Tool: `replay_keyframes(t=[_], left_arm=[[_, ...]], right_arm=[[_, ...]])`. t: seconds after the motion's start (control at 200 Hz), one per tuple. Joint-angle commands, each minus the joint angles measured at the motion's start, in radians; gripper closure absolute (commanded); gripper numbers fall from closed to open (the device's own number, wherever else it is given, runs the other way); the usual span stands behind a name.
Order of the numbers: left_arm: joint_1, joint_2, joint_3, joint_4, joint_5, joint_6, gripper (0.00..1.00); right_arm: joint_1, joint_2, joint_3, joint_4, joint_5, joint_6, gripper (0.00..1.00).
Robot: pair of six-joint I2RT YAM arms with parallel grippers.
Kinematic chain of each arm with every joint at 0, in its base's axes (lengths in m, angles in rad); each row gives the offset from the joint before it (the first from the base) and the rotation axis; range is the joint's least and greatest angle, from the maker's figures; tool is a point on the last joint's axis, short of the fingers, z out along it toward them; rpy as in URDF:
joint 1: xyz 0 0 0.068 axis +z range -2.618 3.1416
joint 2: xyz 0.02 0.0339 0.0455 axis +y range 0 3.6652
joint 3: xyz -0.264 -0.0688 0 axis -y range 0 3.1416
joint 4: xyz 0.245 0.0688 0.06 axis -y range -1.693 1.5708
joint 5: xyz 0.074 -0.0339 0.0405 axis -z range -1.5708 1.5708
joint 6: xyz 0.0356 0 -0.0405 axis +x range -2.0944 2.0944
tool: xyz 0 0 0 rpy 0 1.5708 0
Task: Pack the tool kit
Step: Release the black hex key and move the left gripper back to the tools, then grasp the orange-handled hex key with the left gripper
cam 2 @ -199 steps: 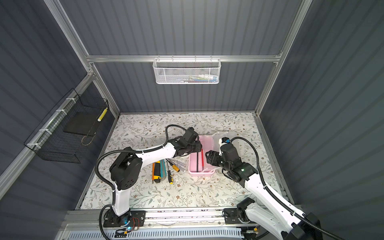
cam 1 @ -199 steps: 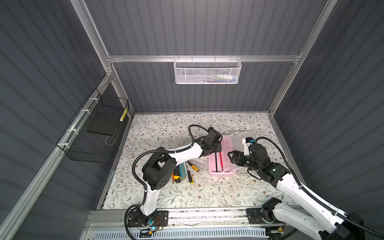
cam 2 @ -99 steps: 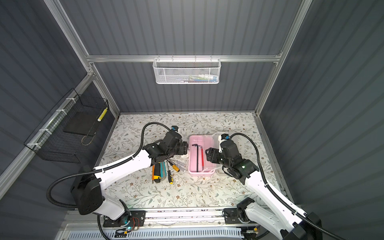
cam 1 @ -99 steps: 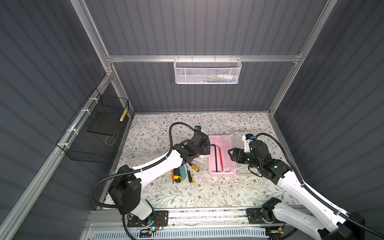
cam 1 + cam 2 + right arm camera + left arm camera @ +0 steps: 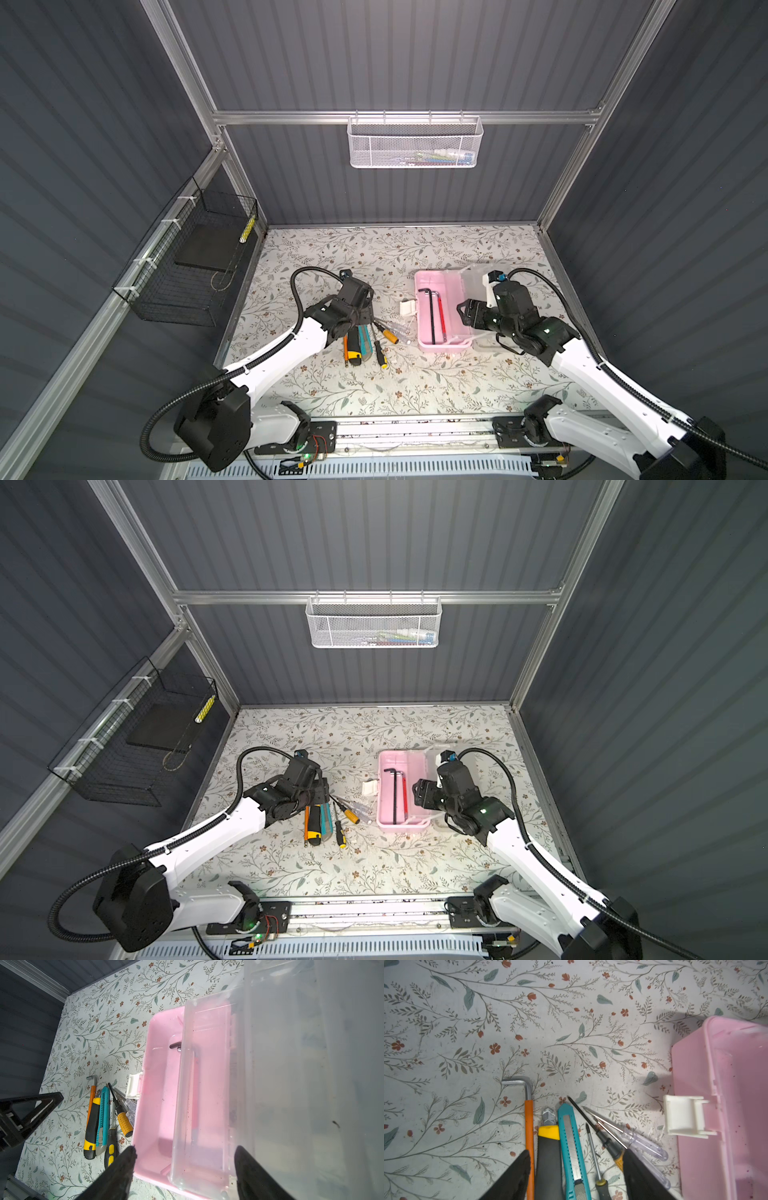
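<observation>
The left arm stretches from the near edge toward the middle of the surface (image 5: 415,386), wrist bent down. Its end effector (image 5: 576,1151) is released and straddles the row of tools (image 5: 365,345) (nothing gripped). The right arm angles in from the near right corner. Its end effector (image 5: 185,1147) hangs spread over the pink box (image 5: 451,291), which sits open toward the right edge, lid (image 5: 471,278) raised on its right side.
</observation>
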Motion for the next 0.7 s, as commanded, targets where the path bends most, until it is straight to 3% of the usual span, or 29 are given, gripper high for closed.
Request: replay_keyframes(t=[0.0,0.295,0.695], left_arm=[[0.026,0.003,-0.027,0.026,0.028,-0.01,0.37],[0.11,0.053,-0.104,0.084,0.065,-0.004,0.57],[0.169,0.168,-0.16,0.192,0.079,0.019,0.67]], right_arm=[[0.008,0.012,-0.005,0.017,0.0,0.003,0.26],[0.033,0.054,-0.022,0.056,-0.015,0.029,0.27],[0.039,0.075,-0.027,0.078,-0.012,0.043,0.27]])
